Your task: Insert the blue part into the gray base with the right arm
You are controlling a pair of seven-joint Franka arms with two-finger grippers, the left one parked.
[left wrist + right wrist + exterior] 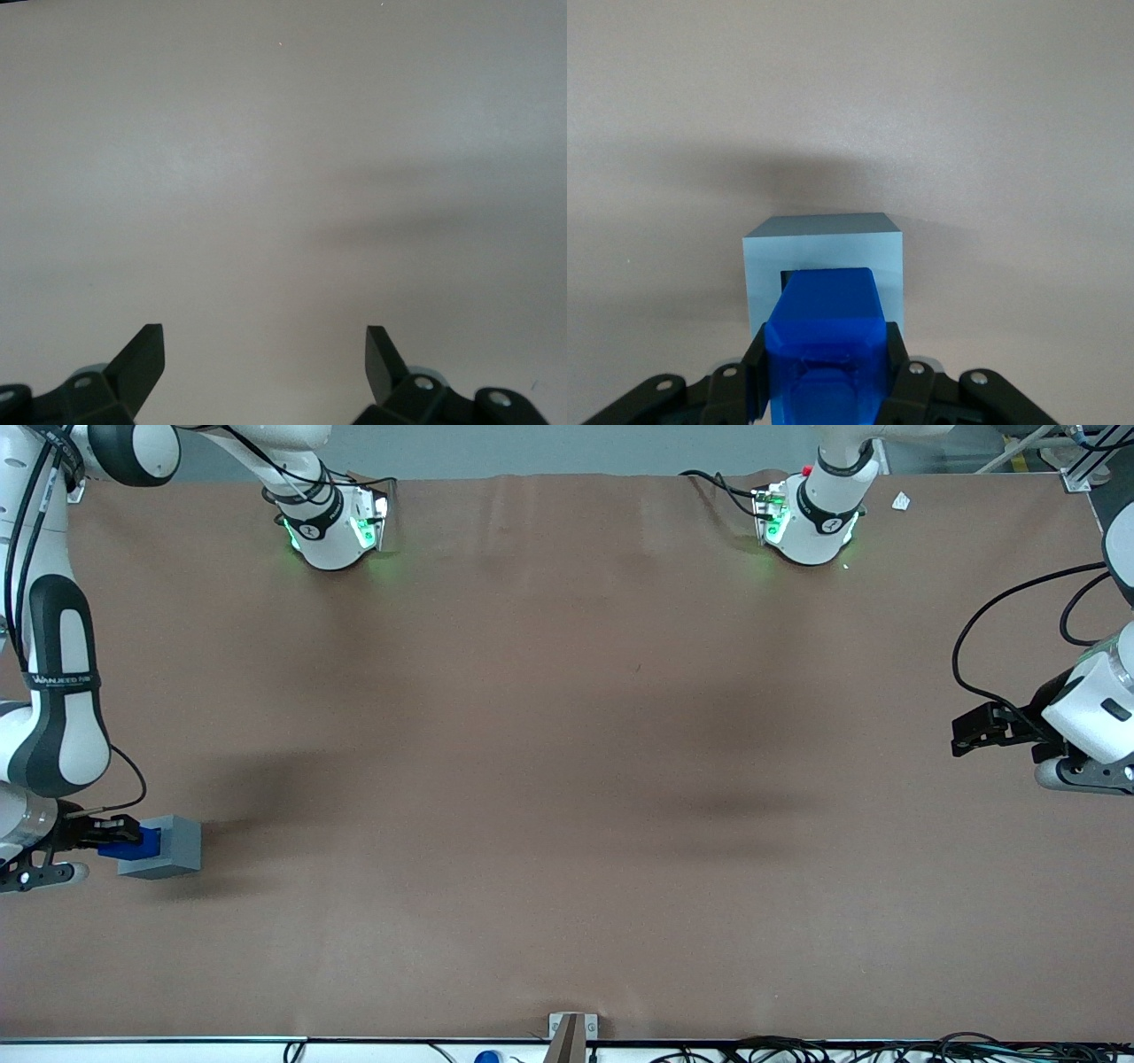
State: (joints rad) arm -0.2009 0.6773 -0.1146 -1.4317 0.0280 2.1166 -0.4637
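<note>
The gray base (168,846) sits on the brown table at the working arm's end, its recessed face turned toward my gripper. My right gripper (120,834) is shut on the blue part (133,843), which touches the base's recessed face. In the right wrist view the blue part (826,341) fills the space between the black fingers (899,367), and its leading end reaches into the square recess of the gray base (824,248). A dark strip of the recess shows to the left of the part.
The brown table (567,779) stretches wide toward the parked arm's end. Two arm bases with green lights (332,527) (806,522) stand at the edge farthest from the front camera. Cables and a bracket (570,1032) line the nearest edge.
</note>
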